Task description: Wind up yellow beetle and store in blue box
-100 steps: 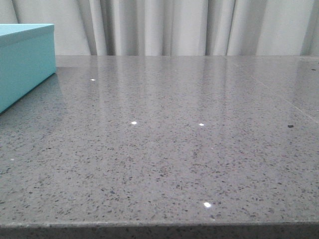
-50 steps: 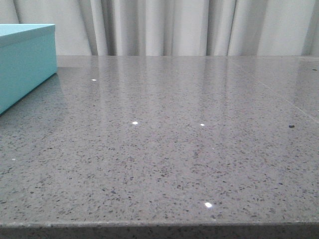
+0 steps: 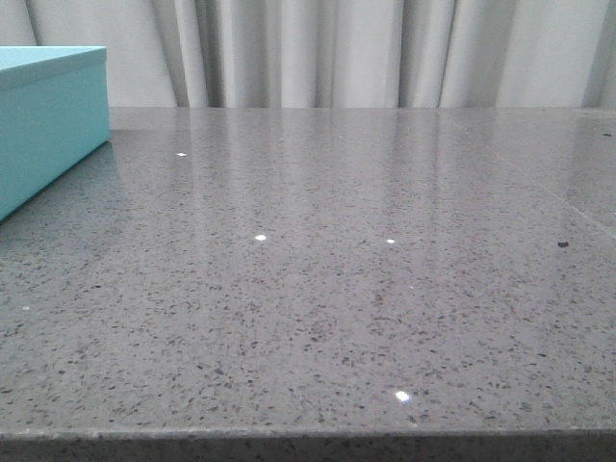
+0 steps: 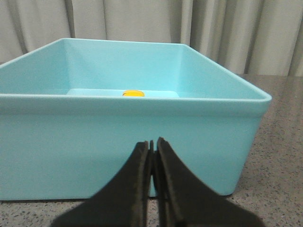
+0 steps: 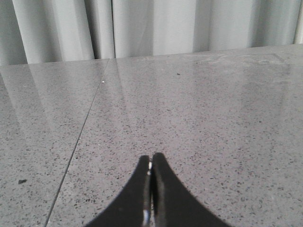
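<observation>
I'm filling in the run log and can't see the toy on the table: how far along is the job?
It looks nearly or fully done. A yellow top, likely the yellow beetle, shows over the rim inside the blue box. Nothing is in hand: the left hand and right hand are both shut on nothing. Whether it was wound up cannot be told.

Grey speckled stone table (image 3: 327,289), super glossy, with little bright light spots bouncing off it and a thin seam line running across the top. Behind it, pale pleated curtains (image 3: 337,48) hang along the whole back side.
</observation>
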You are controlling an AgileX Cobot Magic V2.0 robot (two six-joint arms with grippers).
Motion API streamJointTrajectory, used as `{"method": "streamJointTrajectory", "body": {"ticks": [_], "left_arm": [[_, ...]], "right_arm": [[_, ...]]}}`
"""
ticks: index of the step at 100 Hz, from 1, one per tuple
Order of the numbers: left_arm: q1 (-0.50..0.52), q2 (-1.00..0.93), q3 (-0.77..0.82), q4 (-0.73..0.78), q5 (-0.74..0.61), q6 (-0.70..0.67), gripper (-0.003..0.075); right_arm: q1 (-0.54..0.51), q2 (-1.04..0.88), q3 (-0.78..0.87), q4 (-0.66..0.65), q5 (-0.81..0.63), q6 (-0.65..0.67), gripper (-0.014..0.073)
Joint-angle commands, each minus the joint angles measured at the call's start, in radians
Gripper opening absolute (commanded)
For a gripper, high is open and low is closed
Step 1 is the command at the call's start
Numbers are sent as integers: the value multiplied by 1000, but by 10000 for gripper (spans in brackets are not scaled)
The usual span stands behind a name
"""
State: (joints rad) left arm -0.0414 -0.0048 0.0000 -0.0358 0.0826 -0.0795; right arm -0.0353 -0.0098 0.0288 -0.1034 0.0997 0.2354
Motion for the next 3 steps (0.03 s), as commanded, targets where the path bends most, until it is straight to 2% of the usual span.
{"method": "streamJointTrajectory", "body": {"ticks": [1,3], "left_arm": [[-8,-32,21,-5,-74,-3,-19],[-8,-32,21,-5,-74,-3,-18]], "right_arm": [[-6,-23,-16,-1,-68,-11,-64],[-6,-23,-16,-1,-68,-11,-64]]}}
